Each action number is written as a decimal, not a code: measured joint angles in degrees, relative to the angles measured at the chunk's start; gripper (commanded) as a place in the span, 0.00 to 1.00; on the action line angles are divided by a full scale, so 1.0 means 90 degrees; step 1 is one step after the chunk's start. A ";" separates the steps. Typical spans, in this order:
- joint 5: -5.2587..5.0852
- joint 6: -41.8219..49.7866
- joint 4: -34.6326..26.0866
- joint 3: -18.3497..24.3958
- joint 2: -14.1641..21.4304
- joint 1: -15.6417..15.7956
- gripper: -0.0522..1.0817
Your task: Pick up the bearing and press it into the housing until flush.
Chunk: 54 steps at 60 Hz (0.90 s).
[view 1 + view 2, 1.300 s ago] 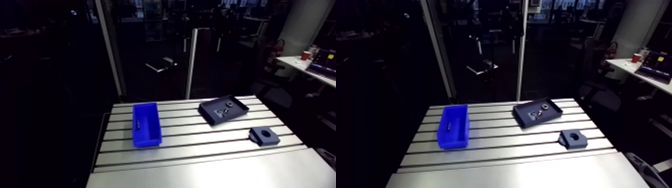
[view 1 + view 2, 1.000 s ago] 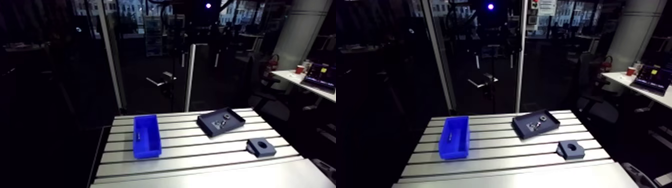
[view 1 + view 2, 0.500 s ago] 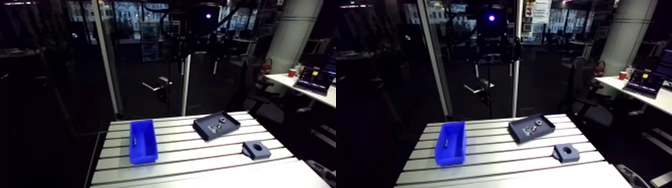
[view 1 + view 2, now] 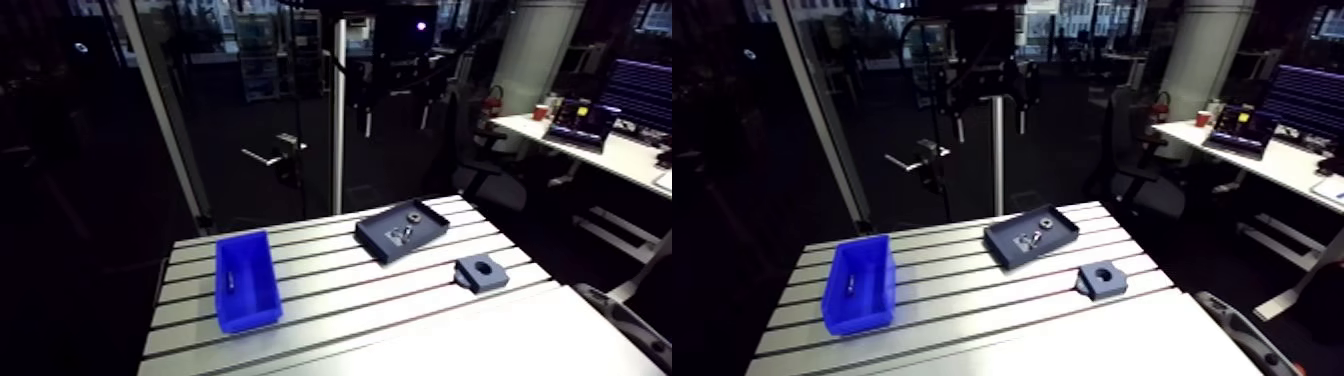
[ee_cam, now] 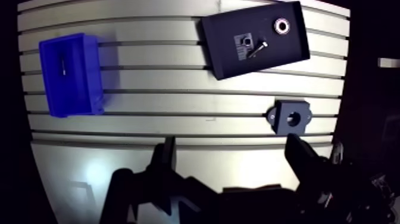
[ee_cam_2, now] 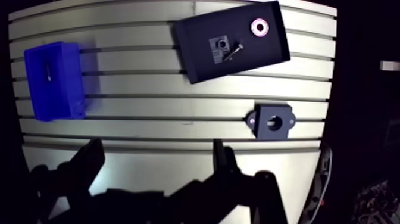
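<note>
The bearing [image 5: 281, 25], a small metal ring, lies in a far corner of a dark tray [image 5: 223, 36], beside a bolt [image 5: 257, 47] and a small square part [image 5: 243, 46]. The dark housing [image 5: 290, 117], a block with a round bore, sits on the slotted table [image 5: 178, 101] nearer to the gripper than the tray. My gripper [image 5: 233, 156] hangs high above the table's near edge, open, with nothing between its fingers. In the arm view the gripper [image 4: 395, 100] shows far above the tray [image 4: 385, 240] and the housing [image 4: 483, 271].
A blue bin [image 5: 70, 74] with a small dark item inside stands on the far side of the table from the tray. In the arm view the bin [image 4: 245, 280] is at the left. The table's slots run across between bin and tray.
The arm view has shifted as the camera moved, and the wrist and gripper now show at its top. The tray, housing and bin lie where they were.
</note>
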State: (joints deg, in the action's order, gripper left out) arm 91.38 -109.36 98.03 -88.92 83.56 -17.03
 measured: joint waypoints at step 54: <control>0.0031 -0.0460 0.0750 0.0696 -0.1832 -0.0684 0.05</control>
State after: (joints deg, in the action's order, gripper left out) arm 91.66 -113.50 104.78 -82.65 67.08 -23.19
